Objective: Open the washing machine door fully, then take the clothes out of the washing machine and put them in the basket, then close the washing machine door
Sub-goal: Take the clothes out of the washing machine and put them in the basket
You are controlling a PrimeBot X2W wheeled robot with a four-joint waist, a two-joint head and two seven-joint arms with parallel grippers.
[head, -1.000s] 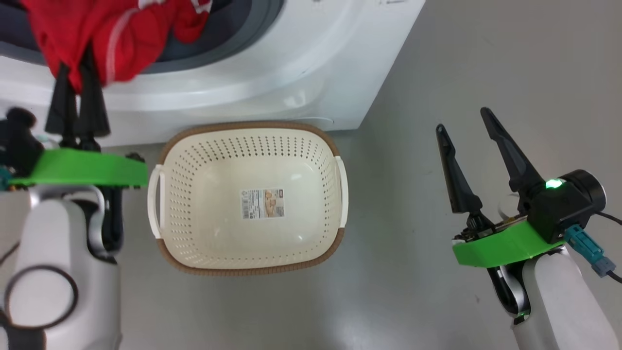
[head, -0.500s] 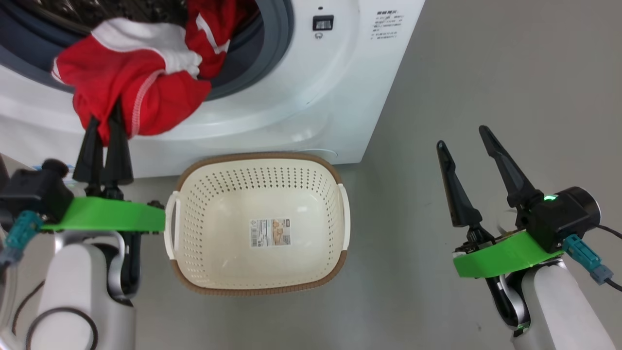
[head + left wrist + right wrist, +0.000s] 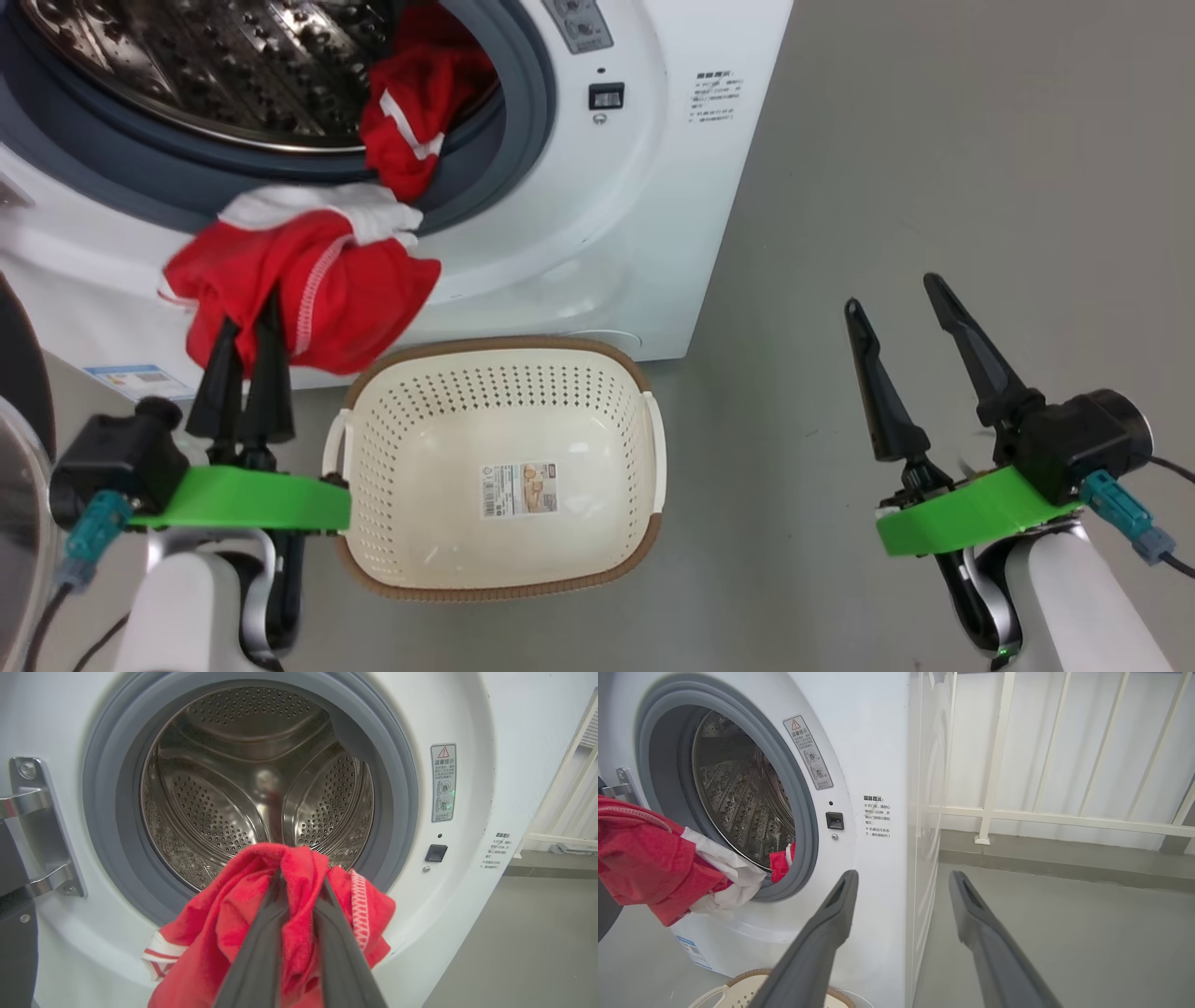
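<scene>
1. Where the head view cuts off at its left edge, the washing machine door [image 3: 17, 392] stands swung open, outboard of the left end effector [image 3: 250, 322], showing its black rim and glass.
2. The left end effector is clamped on the clothes [image 3: 327, 289]. Its two dark fingers [image 3: 261, 952] are nearly together, with their tips buried in a bunched red garment with white trim. The garment hangs from them outside the opening, in front of the lower front of the washing machine [image 3: 607, 233].
3. Beyond those fingertips the steel drum [image 3: 187, 56] lies open. A second red piece with a white stripe rests at its mouth on the grey gasket [image 3: 504, 112], up and to the right of the held bunch. Whether the two pieces are joined I cannot tell.
4. The basket [image 3: 495, 359] sits on the floor [image 3: 934, 140], just right of the left end effector's green mount and close to the machine's front. Its sticker [image 3: 519, 490] faces up. In the head view the held garment's lower edge meets the basket's far left corner.
5. The right end effector [image 3: 890, 291] hovers over grey floor well to the right of the basket, with its fingers spread wide and gripping nothing. Ahead of it, past the machine's side, stands a white railing [image 3: 1064, 821].
</scene>
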